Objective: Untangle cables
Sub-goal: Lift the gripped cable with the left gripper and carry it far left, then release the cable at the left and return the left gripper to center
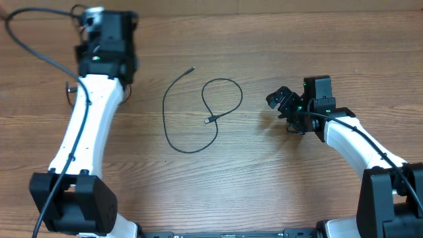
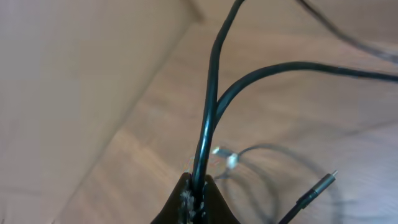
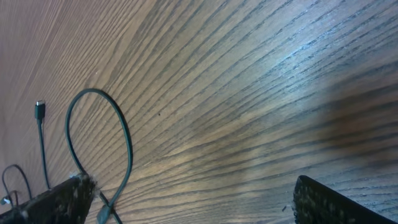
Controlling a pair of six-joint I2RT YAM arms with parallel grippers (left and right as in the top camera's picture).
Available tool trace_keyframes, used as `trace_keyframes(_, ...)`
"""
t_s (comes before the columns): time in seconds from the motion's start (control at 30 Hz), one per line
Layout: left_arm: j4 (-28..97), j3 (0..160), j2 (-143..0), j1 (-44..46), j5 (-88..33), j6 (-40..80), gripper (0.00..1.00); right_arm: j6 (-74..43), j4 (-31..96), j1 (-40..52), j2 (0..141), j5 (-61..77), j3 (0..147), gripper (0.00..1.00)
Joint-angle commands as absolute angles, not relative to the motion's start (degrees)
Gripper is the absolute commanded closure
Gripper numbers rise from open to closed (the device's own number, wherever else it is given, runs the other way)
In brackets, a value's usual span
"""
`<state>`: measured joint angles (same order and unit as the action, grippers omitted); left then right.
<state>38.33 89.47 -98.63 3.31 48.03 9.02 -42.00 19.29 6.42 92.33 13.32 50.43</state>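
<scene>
The left jaws are pressed shut on the pinched cable [image 2: 208, 112]. In the left wrist view two black strands rise side by side out of the pinch and part a little higher up. Beneath them, out of focus, a silver-tipped plug [image 2: 224, 159] lies on the wood, while a dark plug end [image 2: 320, 186] sticks up in the air near the jaws. From overhead this grip sits at the far left corner, at the end of the left arm [image 1: 86, 125], and the strands themselves cannot be made out there. The right jaws stand wide with nothing between them, low over the table [image 1: 264, 185] at the end of the right arm [image 1: 350, 135]. Their left finger is just beside the loop [image 3: 129, 155] of the loose cable [image 1: 164, 118]. That cable lies alone in the middle of the table: a long open curve on its left, a round loop on its right, and its small plug [image 1: 210, 120] lying where the loop closes on the cord. It looks thin, light and limp, so it will likely sag from any single hold and slide easily over the smooth wood. Lying flat, it gives little to pinch. The stiff plug, or the cord right behind it, seems the surest place to take hold. The top of the loop is the nearer choice. A gentle draw should do, since a hard tug could strain the plug's joint.
</scene>
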Motion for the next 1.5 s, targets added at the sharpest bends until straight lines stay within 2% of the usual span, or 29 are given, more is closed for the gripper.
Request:
trace_keyframes(0.0,39.0,85.3,-98.1,-3.6,46.4,10.6,0.96,-42.2,19.0,6.3,92.7,13.6,50.2,0.00)
trace_keyframes(0.17,38.9,80.0,-98.1,-10.6,46.1,18.4,0.96,-42.2,19.0,6.3,92.7,13.6,50.2,0.00)
trace_keyframes(0.33,37.2,76.8,-98.1,-16.1,37.0,20.6,0.96,-42.2,19.0,6.3,92.7,13.6,50.2,0.00)
trace_keyframes(0.63,36.8,76.7,-98.1,-18.4,28.1,20.6,0.96,-42.2,18.9,6.3,92.7,13.6,50.2,0.00)
trace_keyframes(0.7,36.8,76.7,-98.1,-18.4,26.3,20.6,0.85,-42.2,19.0,6.3,92.7,13.6,50.2,0.00)
trace_keyframes(0.77,36.8,76.7,-98.1,-18.4,25.5,20.7,0.56,-42.2,19.0,6.3,92.7,13.6,50.2,0.00)
trace_keyframes(0.8,36.7,76.7,-98.1,-18.4,25.4,20.7,0.53,-42.2,19.0,6.3,92.7,13.6,50.2,0.00)
trace_keyframes(0.9,36.7,76.7,-98.1,-18.4,25.4,20.9,0.51,-42.2,18.9,6.3,92.7,13.6,50.2,0.00)
trace_keyframes(0.97,36.7,76.7,-98.1,-18.4,23.0,21.3,0.44,-42.2,18.9,6.3,92.7,13.6,50.2,0.00)
trace_keyframes(1.03,36.8,76.7,-98.1,-18.4,16.8,21.3,0.37,-42.2,18.9,6.3,92.7,13.6,50.2,0.00)
trace_keyframes(1.2,37.5,76.6,-98.1,-18.3,2.6,21.3,0.31,-42.2,18.7,6.3,92.7,13.6,50.2,0.00)
trace_keyframes(1.3,39.6,76.6,-98.1,-18.1,-9.7,21.2,0.22,-42.2,18.7,6.3,92.7,13.6,50.2,0.00)
trace_keyframes(1.33,40.2,76.6,-98.1,-17.9,-11.5,21.2,0.18,-42.2,18.7,6.3,92.7,13.6,50.2,0.00)
trace_keyframes(1.47,44.2,76.6,-98.1,-15.9,-13.9,21.2,0.14,-42.2,18.7,6.3,92.7,13.6,50.2,0.00)
